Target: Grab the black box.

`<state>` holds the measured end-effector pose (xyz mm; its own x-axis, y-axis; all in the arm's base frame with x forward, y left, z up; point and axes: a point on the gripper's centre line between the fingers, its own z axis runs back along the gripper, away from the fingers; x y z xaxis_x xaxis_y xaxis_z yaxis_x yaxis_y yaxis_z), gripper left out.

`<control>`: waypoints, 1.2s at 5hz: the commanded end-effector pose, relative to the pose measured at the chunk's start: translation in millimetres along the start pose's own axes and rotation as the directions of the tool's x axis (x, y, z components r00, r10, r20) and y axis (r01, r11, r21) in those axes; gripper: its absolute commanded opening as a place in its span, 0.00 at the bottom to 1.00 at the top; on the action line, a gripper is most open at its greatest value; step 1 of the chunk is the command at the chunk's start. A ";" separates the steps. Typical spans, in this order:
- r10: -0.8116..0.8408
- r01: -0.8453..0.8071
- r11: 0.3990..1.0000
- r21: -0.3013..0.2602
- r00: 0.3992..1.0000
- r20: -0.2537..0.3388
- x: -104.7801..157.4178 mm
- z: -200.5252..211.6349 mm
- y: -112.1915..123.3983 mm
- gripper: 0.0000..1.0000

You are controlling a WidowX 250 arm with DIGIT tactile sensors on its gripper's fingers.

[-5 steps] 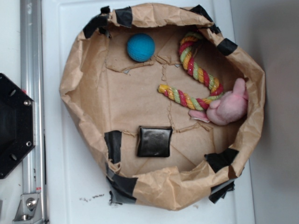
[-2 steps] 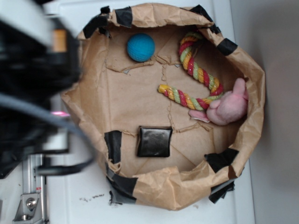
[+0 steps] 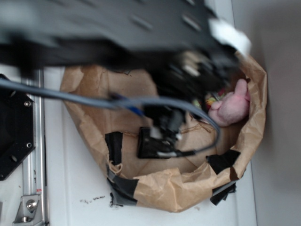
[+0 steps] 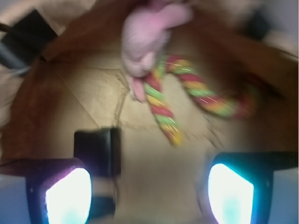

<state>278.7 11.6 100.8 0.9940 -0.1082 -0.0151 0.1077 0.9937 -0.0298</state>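
Observation:
The black box [image 3: 151,147] lies flat on the floor of the brown paper basket [image 3: 178,188], near its front wall, partly covered by my arm. In the wrist view the black box [image 4: 97,145] sits at the lower left, just beyond my left finger. My gripper [image 4: 149,193] is open, its two fingers wide apart with bare paper between them, and it holds nothing. In the exterior view my blurred arm [image 3: 117,33] crosses the top and the gripper [image 3: 165,129] hangs over the basket just above the box.
A pink plush toy [image 3: 230,107] lies at the basket's right wall, also in the wrist view [image 4: 147,39], beside a striped rope toy [image 4: 163,109]. A black hexagonal plate [image 3: 14,127] and a metal rail [image 3: 35,155] stand at the left. Black tape patches [image 3: 114,146] mark the paper.
My arm has swung in from the left across the top of the view and now covers the blue ball and most of the rope. The gripper has come over the black box.

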 end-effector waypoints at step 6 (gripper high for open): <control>-0.171 0.170 0.984 -0.044 0.985 -0.015 -1.5 -70.9 -96.1 0.00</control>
<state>269.2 -68.5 24.4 0.9702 -0.2283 -0.0809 0.2227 0.9722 -0.0724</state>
